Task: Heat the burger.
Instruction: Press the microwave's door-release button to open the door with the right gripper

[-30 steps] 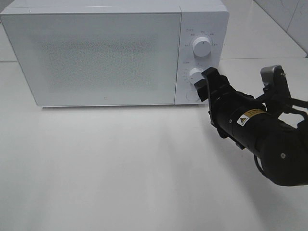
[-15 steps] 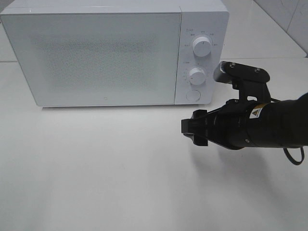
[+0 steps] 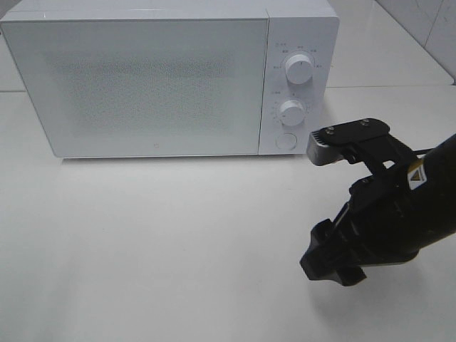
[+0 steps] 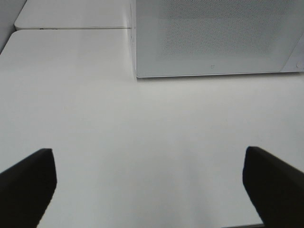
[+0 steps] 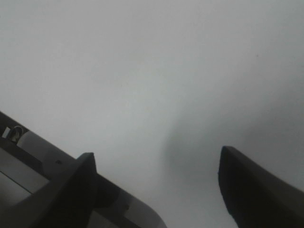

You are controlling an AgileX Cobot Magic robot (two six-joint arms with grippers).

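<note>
A plain white table [image 3: 142, 235] fills the high view, with pale tiles [image 3: 420, 28] behind it at the far right. A white microwave [image 3: 142, 78] stands at the back of the table, its wide speckled door [image 3: 135, 85] shut flush against the body. To the right of the door is the control panel with 2 round dials, an upper dial [image 3: 298, 69] and a lower dial [image 3: 291, 112], and 1 round button [image 3: 285, 141] below them.

The right arm [image 3: 413, 214] reaches in from the right edge, well in front of the control panel and apart from it. Its right gripper [image 3: 329, 269] points down toward bare table, just above its own soft shadow. In the right wrist view the right gripper [image 5: 156, 190] stands parted, 2 dark fingers [image 5: 71, 190] with only table between them (nothing is gripped). The black wrist camera housing [image 3: 348, 139] sits on top of the arm, facing down at the bare table.

The left gripper [image 4: 147, 190] shows only in its own wrist view: its 2 dark fingers [image 4: 28, 185] are spread wide over bare table, with the lower left corner of the microwave [image 4: 213, 38] ahead of them, well apart.

The burger appears in no view, and the frosted door lets nothing show through, so its place cannot be told.
</note>
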